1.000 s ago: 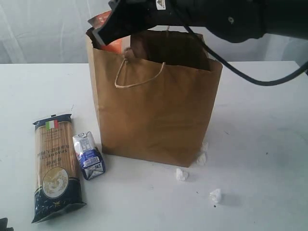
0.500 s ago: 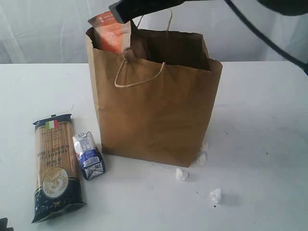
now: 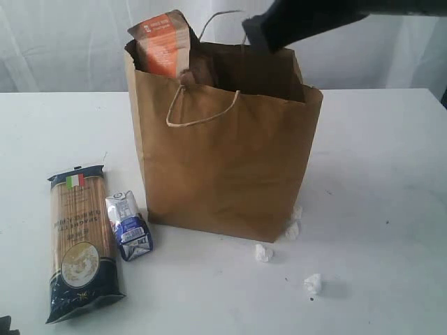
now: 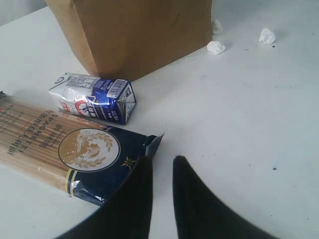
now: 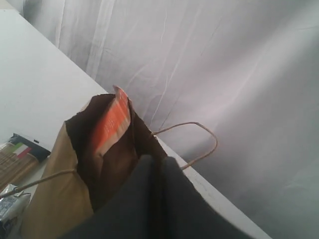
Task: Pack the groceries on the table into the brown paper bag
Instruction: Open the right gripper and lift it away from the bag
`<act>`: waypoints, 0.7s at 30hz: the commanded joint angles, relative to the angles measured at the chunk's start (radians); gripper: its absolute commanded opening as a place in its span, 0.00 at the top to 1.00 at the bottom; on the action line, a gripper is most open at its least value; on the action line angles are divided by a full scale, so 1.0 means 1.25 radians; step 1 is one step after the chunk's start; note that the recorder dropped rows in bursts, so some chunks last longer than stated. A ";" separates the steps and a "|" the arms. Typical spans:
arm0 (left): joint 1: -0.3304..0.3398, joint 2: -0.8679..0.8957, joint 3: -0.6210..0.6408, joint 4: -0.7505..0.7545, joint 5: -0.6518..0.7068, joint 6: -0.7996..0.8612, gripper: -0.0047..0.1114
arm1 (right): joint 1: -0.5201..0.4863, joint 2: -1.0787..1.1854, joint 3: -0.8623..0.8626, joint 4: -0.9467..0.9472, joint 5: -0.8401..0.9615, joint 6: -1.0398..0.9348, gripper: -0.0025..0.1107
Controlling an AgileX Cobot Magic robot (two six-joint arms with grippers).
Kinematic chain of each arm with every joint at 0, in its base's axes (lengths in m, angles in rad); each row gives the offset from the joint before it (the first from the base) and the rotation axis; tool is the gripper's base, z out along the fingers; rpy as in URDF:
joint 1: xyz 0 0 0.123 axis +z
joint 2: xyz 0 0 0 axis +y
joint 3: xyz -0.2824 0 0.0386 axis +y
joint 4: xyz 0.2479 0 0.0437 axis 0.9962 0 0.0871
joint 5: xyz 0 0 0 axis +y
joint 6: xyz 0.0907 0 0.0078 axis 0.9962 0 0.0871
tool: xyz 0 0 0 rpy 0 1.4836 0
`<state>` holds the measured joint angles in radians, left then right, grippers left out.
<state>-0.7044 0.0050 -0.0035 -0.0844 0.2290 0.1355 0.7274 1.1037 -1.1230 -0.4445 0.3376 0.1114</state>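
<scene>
The brown paper bag (image 3: 223,167) stands upright in the middle of the table (image 3: 377,209). The brown pouch with orange label (image 3: 162,43) pokes out of its top left corner, leaning on the rim. My right gripper (image 3: 255,31) hovers above the bag's back rim, shut and empty, apart from the pouch (image 5: 112,124). The blue spaghetti packet (image 3: 78,241) and the small blue-white carton (image 3: 129,227) lie left of the bag. My left gripper (image 4: 162,159) hangs low over the table by the packet's end (image 4: 65,149), its fingers a narrow gap apart, holding nothing.
Small crumpled white paper bits (image 3: 263,252) lie by the bag's front right corner, one further out (image 3: 312,283). The bag's cord handles (image 3: 202,115) hang at its rim. A white curtain (image 3: 63,42) closes off the back.
The right gripper let go of the brown pouch, closed, and moved right and up from the bag's left corner. The pouch stays sticking out of the bag. The left side is unchanged.
</scene>
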 commanded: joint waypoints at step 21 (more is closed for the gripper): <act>-0.005 -0.004 0.003 -0.003 0.004 -0.001 0.78 | -0.048 -0.470 0.555 -0.051 0.012 0.312 0.94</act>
<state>-0.7044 0.0050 -0.0035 -0.0844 0.2290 0.1355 0.6704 0.5553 -0.4838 -0.4984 0.3351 0.4622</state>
